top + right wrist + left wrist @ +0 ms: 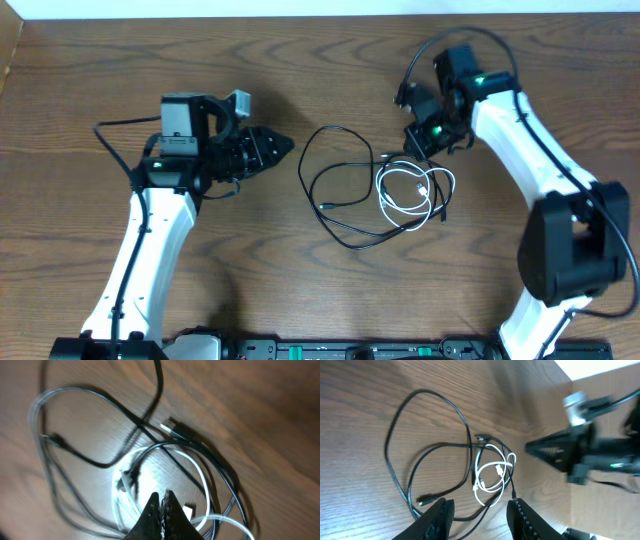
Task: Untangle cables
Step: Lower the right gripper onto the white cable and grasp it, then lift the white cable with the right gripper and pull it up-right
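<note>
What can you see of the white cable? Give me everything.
The white cable is a thin, glossy cord, loosely coiled into a few small overlapping loops, plug ends inside the coil. It lies flat on the wooden table, right of centre. The black cable crosses through it. The shut right gripper hovers at its edge; contact unclear.

Matt wood-grain table (100, 60); black cable (159, 377) smooth, white cable (118, 505) glossy.

- My right gripper (160, 496) has its jaws pressed together, tips over the white cable (118, 502) coil.
- I can't tell if anything is pinched.
- Black cable (159, 382) loops across the white one on the table (260, 405).
</note>
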`<state>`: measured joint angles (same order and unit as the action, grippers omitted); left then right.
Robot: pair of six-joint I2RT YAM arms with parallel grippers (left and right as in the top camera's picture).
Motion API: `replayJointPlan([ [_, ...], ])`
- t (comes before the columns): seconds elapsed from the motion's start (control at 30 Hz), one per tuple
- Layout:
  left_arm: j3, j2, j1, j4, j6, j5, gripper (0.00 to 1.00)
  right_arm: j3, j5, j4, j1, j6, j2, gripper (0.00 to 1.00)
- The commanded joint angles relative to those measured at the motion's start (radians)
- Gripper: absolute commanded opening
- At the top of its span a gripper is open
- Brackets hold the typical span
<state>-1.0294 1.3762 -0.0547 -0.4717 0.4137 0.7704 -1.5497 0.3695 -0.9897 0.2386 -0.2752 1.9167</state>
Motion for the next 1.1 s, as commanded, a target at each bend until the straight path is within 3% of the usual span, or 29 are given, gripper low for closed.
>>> replayJointPlan([
  [0.0,-0.022,-0.018,-0.037,0.005,-0.013,-0.051,0.40,-0.058,0.015,-0.047,0.008,0.061,-0.068,0.01],
  [0.2,-0.022,-0.018,-0.071,0.017,-0.013,-0.084,0.40,-0.079,-0.018,-0.103,0.012,0.068,-0.122,0.04],
  [0.27,-0.022,-0.018,-0.071,0.018,-0.013,-0.095,0.40,-0.068,-0.064,-0.121,0.012,0.045,-0.114,0.26],
  [0.47,-0.022,-0.018,-0.071,0.018,-0.013,-0.102,0.40,0.032,-0.033,-0.097,0.018,-0.072,-0.098,0.54],
  [0.6,-0.022,-0.018,-0.071,0.018,-0.013,-0.103,0.40,0.151,0.038,-0.012,0.019,-0.238,-0.098,0.62],
  [0.9,-0.022,-0.018,-0.071,0.018,-0.013,-0.103,0.41,0.313,0.058,0.205,0.018,-0.284,-0.098,0.58],
  [1.07,-0.022,-0.018,-0.071,0.018,-0.013,-0.103,0.41,0.404,0.068,0.322,0.018,-0.284,-0.097,0.48],
])
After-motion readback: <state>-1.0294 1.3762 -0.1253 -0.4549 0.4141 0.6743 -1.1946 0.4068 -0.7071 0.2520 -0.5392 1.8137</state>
